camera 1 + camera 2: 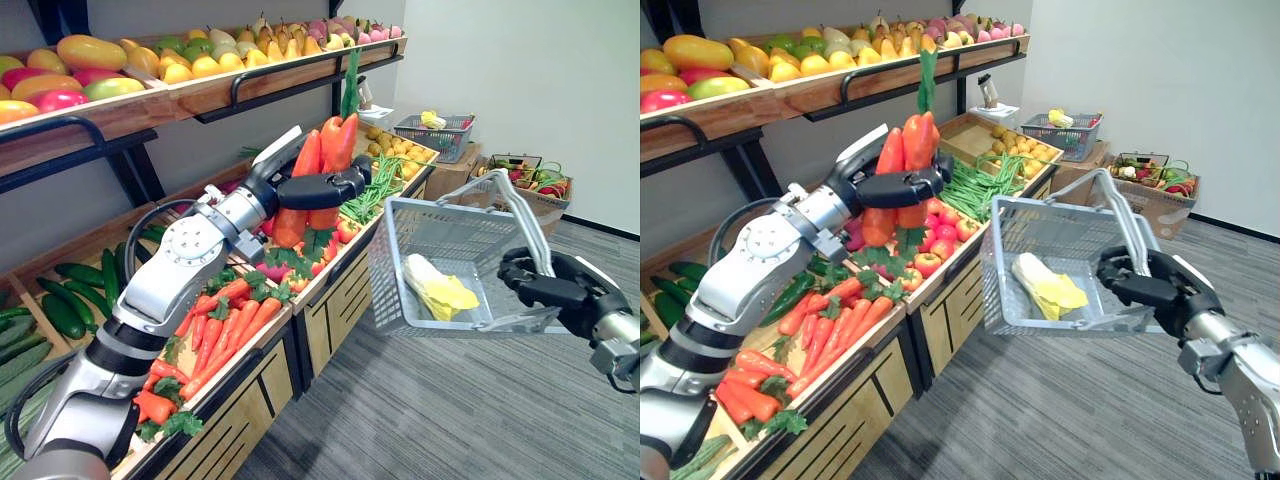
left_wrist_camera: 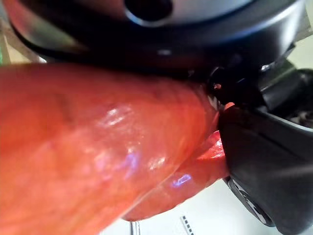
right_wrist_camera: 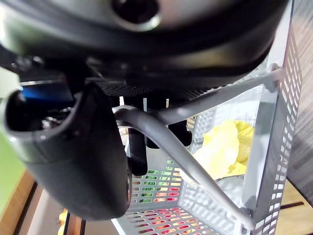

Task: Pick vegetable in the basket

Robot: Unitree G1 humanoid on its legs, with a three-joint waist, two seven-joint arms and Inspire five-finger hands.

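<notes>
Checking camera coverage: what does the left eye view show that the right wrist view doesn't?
Left eye adds: left hand shut on carrots above the produce stand. Right wrist adds: close-up of the handle running between thumb and curled fingers. Both: right hand, grey basket, yellow leafy vegetable inside.

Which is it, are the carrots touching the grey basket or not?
Apart. The right eye view shows the carrots in the left hand, with a clear gap before the basket the right hand holds.

I count: three lifted carrots (image 1: 338,140), one yellow vegetable (image 1: 445,292), one near basket (image 1: 400,250), one far basket and a cardboard box behind.
</notes>
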